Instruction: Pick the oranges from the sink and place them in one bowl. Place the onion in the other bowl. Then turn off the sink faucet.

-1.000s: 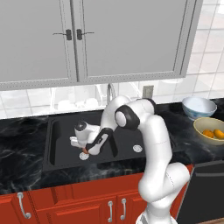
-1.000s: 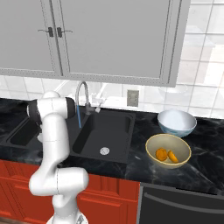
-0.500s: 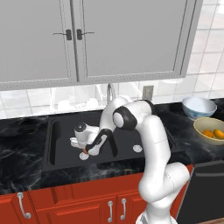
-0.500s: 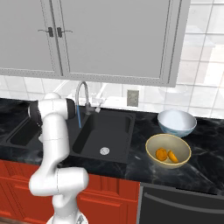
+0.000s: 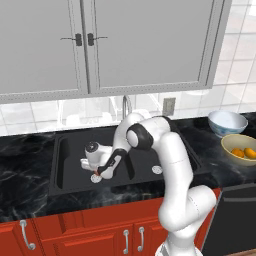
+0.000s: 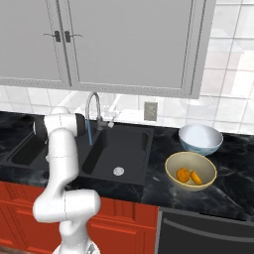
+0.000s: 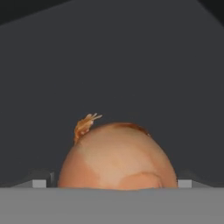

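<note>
The onion [image 7: 117,157] is straddled by fully open jaws, nothing yet held; they should be lowered further, then closed centrally.

The claw [image 5: 96,172] hides most of the onion [image 5: 95,173] in the sink [image 5: 65,150].

Reddish-brown onion [image 7: 117,157] in black sink [image 5: 70,150]; orange fruits [image 6: 189,176] in yellow-tan bowl [image 6: 203,166] beside pale blue-white bowl [image 6: 200,139].

Grey wall cabinets [image 5: 125,45], red base cabinets [image 5: 100,232]
</note>
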Controlling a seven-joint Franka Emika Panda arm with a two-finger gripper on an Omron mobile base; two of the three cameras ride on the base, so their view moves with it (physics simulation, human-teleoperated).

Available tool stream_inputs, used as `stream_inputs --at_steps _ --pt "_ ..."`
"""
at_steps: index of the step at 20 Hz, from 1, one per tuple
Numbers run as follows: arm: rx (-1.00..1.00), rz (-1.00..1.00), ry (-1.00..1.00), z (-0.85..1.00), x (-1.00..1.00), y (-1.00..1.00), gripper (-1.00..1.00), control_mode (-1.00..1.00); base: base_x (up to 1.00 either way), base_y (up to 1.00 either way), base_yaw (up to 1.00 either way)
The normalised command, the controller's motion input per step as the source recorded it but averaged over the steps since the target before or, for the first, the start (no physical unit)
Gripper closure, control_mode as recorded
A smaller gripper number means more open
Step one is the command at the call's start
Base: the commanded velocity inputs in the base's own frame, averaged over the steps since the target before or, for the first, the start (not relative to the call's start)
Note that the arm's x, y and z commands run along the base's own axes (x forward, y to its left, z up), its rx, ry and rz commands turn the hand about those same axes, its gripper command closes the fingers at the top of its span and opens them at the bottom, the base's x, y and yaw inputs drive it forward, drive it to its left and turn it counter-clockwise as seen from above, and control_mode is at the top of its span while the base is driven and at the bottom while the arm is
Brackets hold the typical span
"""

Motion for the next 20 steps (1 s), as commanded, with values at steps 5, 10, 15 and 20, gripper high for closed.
stream_inputs --at_steps 5,10,15,20 --pt "0.0 0.0 0.0 -0.38 0.02 0.0 1.0 -1.0 0.0 0.0 0.0" --pt "0.0 0.0 0.0 -0.19 0.04 0.0 1.0 -1.0 0.0 0.0 0.0" --pt "0.0 0.0 0.0 0.01 0.03 0.0 1.0 -1.0 0.0 0.0 0.0" --pt "0.0 0.0 0.0 0.34 0.0 0.0 1.0 -1.0 0.0 0.0 0.0"
